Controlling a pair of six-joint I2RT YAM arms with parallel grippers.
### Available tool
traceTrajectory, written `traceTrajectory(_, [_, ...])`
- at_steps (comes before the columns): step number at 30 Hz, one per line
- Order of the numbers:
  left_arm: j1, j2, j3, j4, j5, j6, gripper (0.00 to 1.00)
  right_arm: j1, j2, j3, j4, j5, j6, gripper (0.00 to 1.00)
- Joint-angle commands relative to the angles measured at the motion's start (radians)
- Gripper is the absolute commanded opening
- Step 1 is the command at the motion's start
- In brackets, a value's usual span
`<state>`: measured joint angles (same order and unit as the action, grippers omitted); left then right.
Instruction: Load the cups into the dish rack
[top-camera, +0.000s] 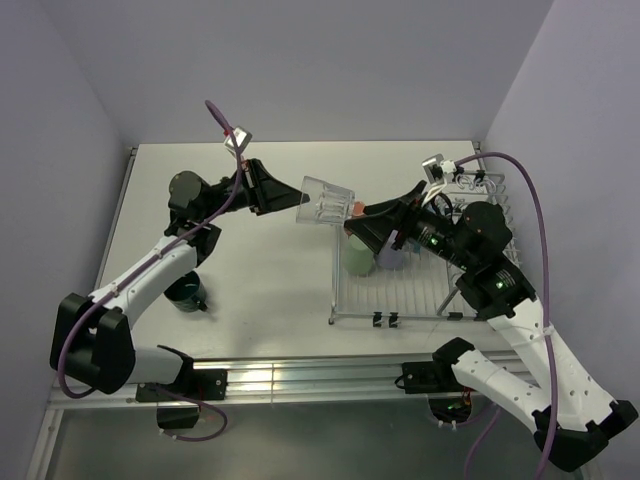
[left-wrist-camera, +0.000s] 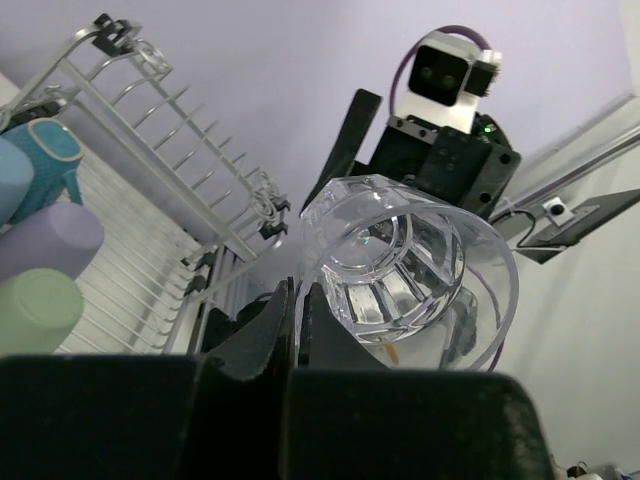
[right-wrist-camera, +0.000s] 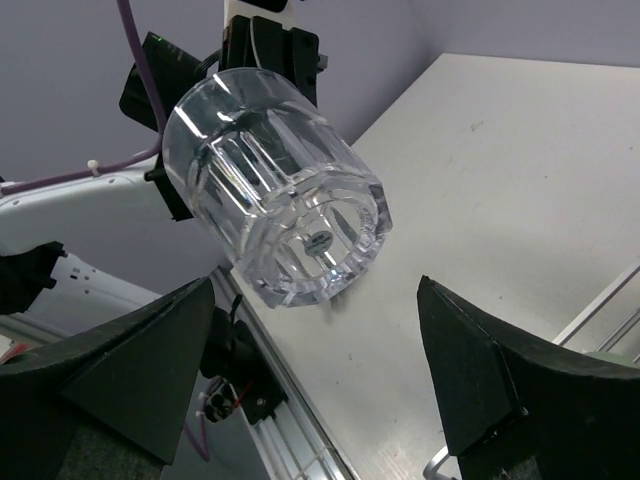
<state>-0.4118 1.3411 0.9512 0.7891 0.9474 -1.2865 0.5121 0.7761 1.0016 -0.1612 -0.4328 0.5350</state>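
Note:
My left gripper (top-camera: 298, 198) is shut on the rim of the clear glass tumbler (top-camera: 326, 200) and holds it on its side in the air, just left of the dish rack (top-camera: 400, 300). In the left wrist view the fingers (left-wrist-camera: 285, 310) pinch the tumbler's wall (left-wrist-camera: 410, 270). My right gripper (top-camera: 352, 226) is open, facing the tumbler's base (right-wrist-camera: 285, 215) from close by, its fingers (right-wrist-camera: 150, 370) apart below it. A pale green cup (top-camera: 358, 258) and a lavender cup (top-camera: 393, 256) sit in the rack. A dark green cup (top-camera: 187, 293) stands on the table at left.
The left wrist view shows the rack's raised wire side (left-wrist-camera: 170, 130) with a light blue cup (left-wrist-camera: 10, 185), a blue mug (left-wrist-camera: 55, 160), the lavender cup (left-wrist-camera: 50, 240) and the pale green cup (left-wrist-camera: 38, 310). A bit of orange (top-camera: 355, 208) shows behind my right gripper.

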Motion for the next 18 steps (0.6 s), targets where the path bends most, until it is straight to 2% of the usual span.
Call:
traceTrajectory(1, [0.002, 0.007, -0.005, 0.176, 0.03, -0.079, 0.0, -0.006, 0.011, -0.015, 0.11, -0.034, 0.011, 0.9])
traceTrajectory(14, [-0.002, 0.024, -0.031, 0.272, 0.042, -0.131, 0.0, -0.004, 0.063, -0.05, 0.255, -0.124, 0.095, 0.91])
traceTrajectory(18, [-0.004, 0.036, -0.04, 0.312, 0.044, -0.152, 0.0, -0.003, 0.084, -0.054, 0.276, -0.141, 0.117, 0.87])
